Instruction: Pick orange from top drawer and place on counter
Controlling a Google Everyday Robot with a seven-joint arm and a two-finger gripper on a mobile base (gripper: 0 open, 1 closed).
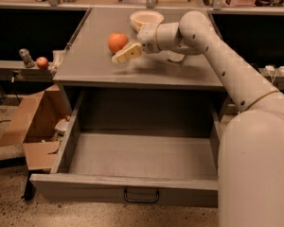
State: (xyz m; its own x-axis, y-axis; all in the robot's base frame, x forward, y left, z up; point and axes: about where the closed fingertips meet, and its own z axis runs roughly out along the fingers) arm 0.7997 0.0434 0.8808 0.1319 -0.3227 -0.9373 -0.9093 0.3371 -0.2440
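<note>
The orange (116,41) is on the grey counter (90,60), near its back middle. My gripper (119,51) is open beside the orange. One tan finger (128,54) lies across the orange's lower right, and the other finger is spread well apart from it. The arm reaches in from the right. The top drawer (132,155) below stands pulled fully out with nothing in it, and its dark wire handle (141,196) shows on the front panel.
A pale bowl (146,18) sits on the counter just behind the gripper. A small red fruit (42,62) and a small object rest on a ledge at the left. An open cardboard box (31,126) stands on the floor at the left. My own body (255,174) fills the right foreground.
</note>
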